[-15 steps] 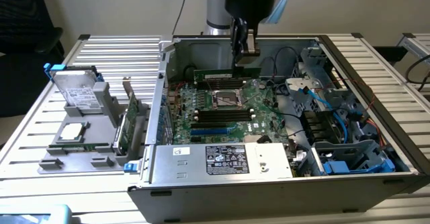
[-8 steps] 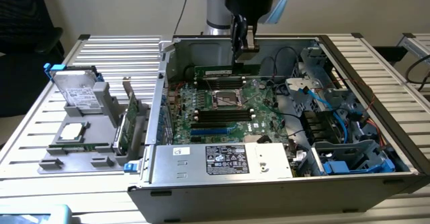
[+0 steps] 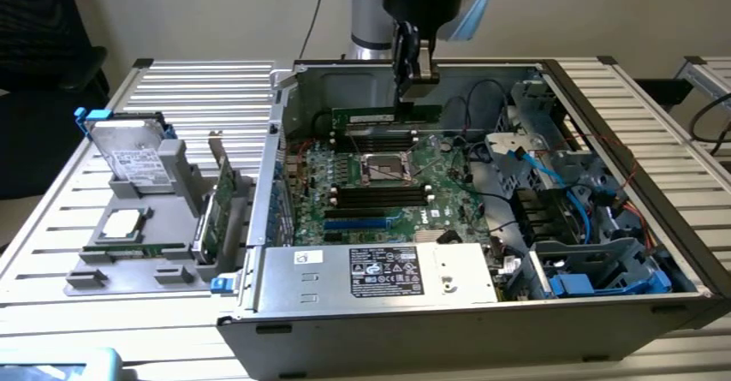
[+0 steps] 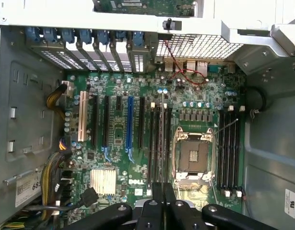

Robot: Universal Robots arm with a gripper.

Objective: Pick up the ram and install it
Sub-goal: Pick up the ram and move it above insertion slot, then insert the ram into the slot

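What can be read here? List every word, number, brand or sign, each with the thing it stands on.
"DELL": printed in white on the motherboard, beside the finned heatsink.
"68": start of a larger number on the white sticker; the rest is cut off.
Power supply label: print and marks too small to read.
Pale label on the ram: blurred, unreadable.
Small white tag: dark marks, unreadable.

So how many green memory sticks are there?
2. One ram hangs in the gripper over the motherboard. What looks like a second stick stands in the grey holder at the exterior view's left. More may be hidden.
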